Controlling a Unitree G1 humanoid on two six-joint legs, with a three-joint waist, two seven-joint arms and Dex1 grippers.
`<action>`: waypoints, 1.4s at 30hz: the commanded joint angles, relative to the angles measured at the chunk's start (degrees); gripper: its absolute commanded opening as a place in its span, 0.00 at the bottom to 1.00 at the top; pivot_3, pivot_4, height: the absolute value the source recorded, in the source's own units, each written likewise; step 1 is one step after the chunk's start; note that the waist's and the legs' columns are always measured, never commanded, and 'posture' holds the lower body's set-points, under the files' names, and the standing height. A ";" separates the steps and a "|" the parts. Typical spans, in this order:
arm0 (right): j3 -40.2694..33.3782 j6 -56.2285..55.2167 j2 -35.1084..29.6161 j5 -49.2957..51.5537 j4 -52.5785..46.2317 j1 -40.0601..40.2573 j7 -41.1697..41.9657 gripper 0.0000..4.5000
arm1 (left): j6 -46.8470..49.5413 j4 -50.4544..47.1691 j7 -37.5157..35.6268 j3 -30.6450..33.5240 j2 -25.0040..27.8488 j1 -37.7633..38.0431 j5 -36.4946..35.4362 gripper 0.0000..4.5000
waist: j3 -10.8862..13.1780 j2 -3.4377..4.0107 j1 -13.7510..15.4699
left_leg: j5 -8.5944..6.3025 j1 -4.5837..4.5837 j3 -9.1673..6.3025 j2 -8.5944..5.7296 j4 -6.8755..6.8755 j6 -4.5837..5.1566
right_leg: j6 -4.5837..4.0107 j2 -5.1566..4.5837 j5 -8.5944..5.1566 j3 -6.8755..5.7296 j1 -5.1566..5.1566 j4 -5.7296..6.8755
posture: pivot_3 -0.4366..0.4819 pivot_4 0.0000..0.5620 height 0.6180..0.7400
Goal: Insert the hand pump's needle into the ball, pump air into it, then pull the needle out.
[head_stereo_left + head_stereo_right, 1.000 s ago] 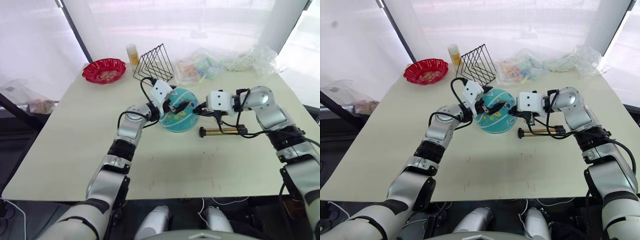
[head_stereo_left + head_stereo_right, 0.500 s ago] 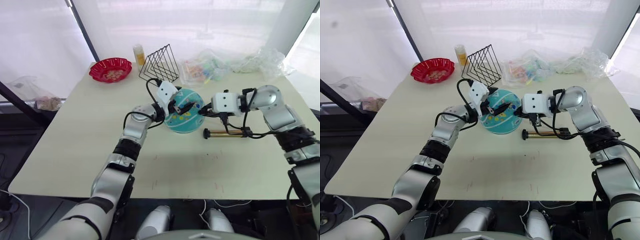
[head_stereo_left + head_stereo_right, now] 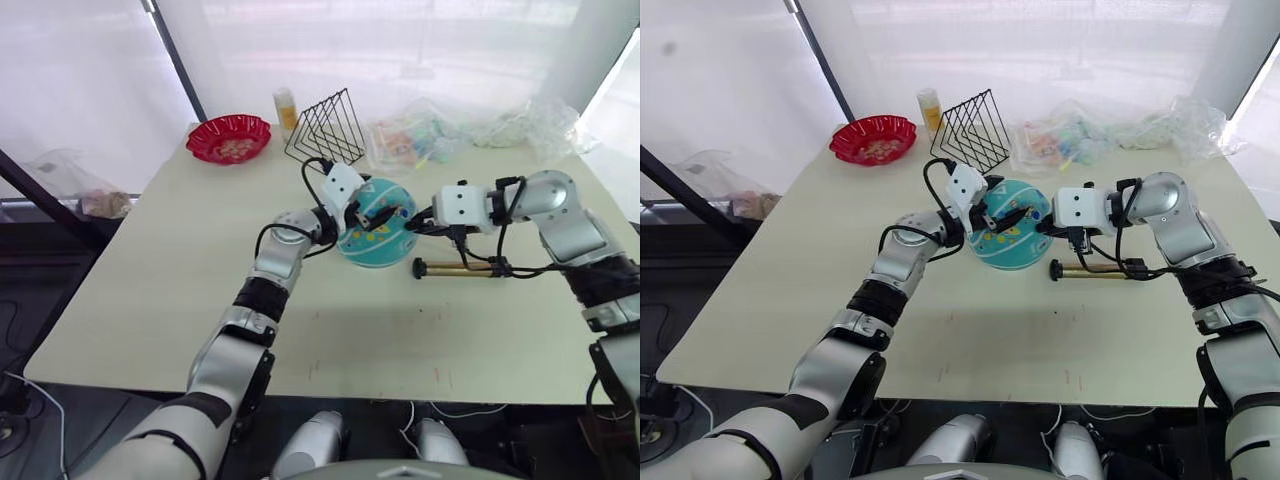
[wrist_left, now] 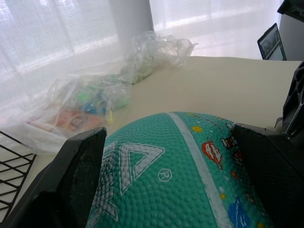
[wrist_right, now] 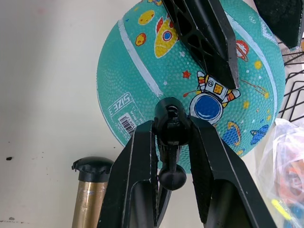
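Observation:
The teal ball [image 3: 375, 238] with white stripes and cartoon prints rests on the table, round. My left gripper [image 3: 372, 213] is shut on the ball, one finger [image 4: 71, 185] on each side of it. The right gripper [image 5: 171, 127] is shut on the needle's black fitting [image 5: 170, 124], which is pressed against the ball's right side. The metal pin itself is hidden behind that fitting. The hand pump [image 3: 455, 268], a brass cylinder, lies on the table just right of the ball, and its thin black hose [image 3: 500, 268] loops up to my right gripper.
At the back of the table [image 3: 200, 290] stand a red bowl [image 3: 228, 137], a yellow bottle [image 3: 286, 103] and a black wire rack [image 3: 325, 125]. Clear plastic bags [image 3: 420, 140] lie back right. The rack stands close behind the ball.
The whole picture has shifted, so the camera moved. The ball, the pump and both grippers keep their places relative to one another.

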 commanded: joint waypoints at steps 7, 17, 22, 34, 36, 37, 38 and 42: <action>-10.16 0.45 -7.85 6.14 -8.17 -1.67 0.97 0.08 | 9.05 23.84 3.40 -6.01 3.36 10.45 9.23 1.00 | -0.01 -0.01 0.66 | -0.02 0.00 -0.04 -0.11 0.00 0.07 | 0.10 -0.11 -0.06 -0.03 0.04 0.00 | 0.48 0.27 1.00; -11.60 2.51 -11.09 7.82 -11.16 -0.43 0.54 0.08 | 9.10 24.96 4.34 -7.56 3.02 10.68 9.67 1.00 | -0.01 -0.02 1.49 | -0.07 -0.01 -0.06 -0.31 0.00 0.17 | 0.25 -0.28 -0.16 -0.03 0.05 0.00 | 0.48 0.27 1.00; -11.82 2.54 -12.79 7.83 -12.79 0.01 0.84 0.08 | 9.07 25.64 4.81 -7.76 2.83 10.59 9.72 1.00 | 0.00 -0.03 1.54 | -0.06 -0.05 -0.07 -0.46 -0.01 0.29 | 0.38 -0.52 -0.24 -0.05 0.06 0.00 | 0.48 0.27 1.00; -13.91 5.71 -17.63 10.58 -17.78 2.20 0.60 0.08 | 9.33 28.81 9.42 -8.34 2.01 10.12 9.47 1.00 | -0.54 -0.25 1.61 | -0.12 -0.08 -0.08 -0.75 -0.01 0.52 | 0.65 -0.90 -0.41 -0.06 0.10 0.00 | 0.48 0.27 1.00; -15.15 6.38 -18.60 11.28 -19.05 3.47 0.82 0.08 | 9.04 29.32 9.51 -8.44 1.72 9.89 9.51 1.00 | -1.20 -0.62 0.37 | -0.28 0.80 0.11 -0.67 -0.28 0.71 | 0.91 -0.86 -0.63 0.03 0.87 -0.04 | 0.48 0.27 1.00; -15.96 6.85 -18.98 11.70 -19.77 4.21 0.97 0.08 | 8.80 29.71 9.56 -8.49 1.56 9.72 9.49 1.00 | -1.47 -0.84 -0.80 | -0.59 1.24 0.19 -0.61 -0.56 0.76 | 1.15 -0.87 -1.01 0.06 1.41 -0.06 | 0.48 0.27 1.00; -16.71 7.34 -19.27 12.02 -20.38 4.90 1.04 0.08 | 8.54 30.11 9.44 -8.47 1.37 9.54 9.38 1.00 | -2.12 -1.31 -2.50 | -0.71 2.01 0.26 -0.51 -1.05 0.82 | 1.12 -0.88 -1.44 0.06 2.08 -0.09 | 0.48 0.27 1.00; -18.24 8.73 -19.54 11.96 -21.95 7.32 0.49 0.08 | 7.31 31.03 8.66 -7.82 0.61 8.80 9.23 1.00 | -3.17 -1.43 -5.51 | -1.19 2.83 1.46 1.00 -0.89 0.46 | 0.62 -0.66 -1.94 -0.98 3.36 -0.26 | 0.48 0.27 1.00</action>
